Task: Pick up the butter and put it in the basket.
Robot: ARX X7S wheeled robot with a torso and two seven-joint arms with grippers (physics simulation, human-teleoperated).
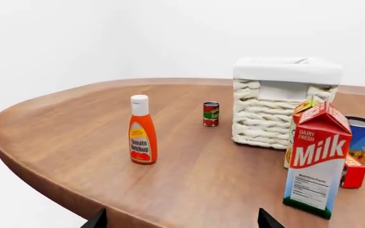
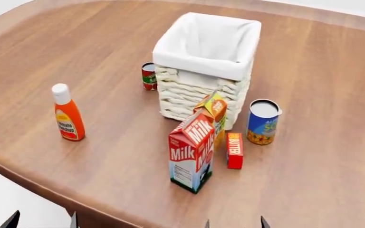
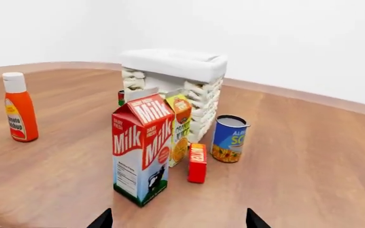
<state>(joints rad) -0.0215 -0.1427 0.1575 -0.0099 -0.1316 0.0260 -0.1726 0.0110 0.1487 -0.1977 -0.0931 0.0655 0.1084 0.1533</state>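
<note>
While standing on its long edge on the brown wooden bench [image 2: 334, 61], small slim red butter box [image 2: 235, 150] with white lettering and orange end, just beside the red-and-white milk carton [image 2: 191, 156]. Fully seen from head and right wrist; from left wrist, only a red corner [image 1: 353, 172] behind the milk. Beyond: orange-yellow juice carton [image 2: 216, 113], then tall white woven basket [image 2: 198, 97] with cloth liner. Counted: one butter, two cartons, one basket, two cans (blue [image 2: 262, 122], small red-green [image 2: 148, 76]), one orange ketchup bottle [image 2: 68, 118]. Both jaws parted wide, holding nothing, only dark tips visible.
</note>
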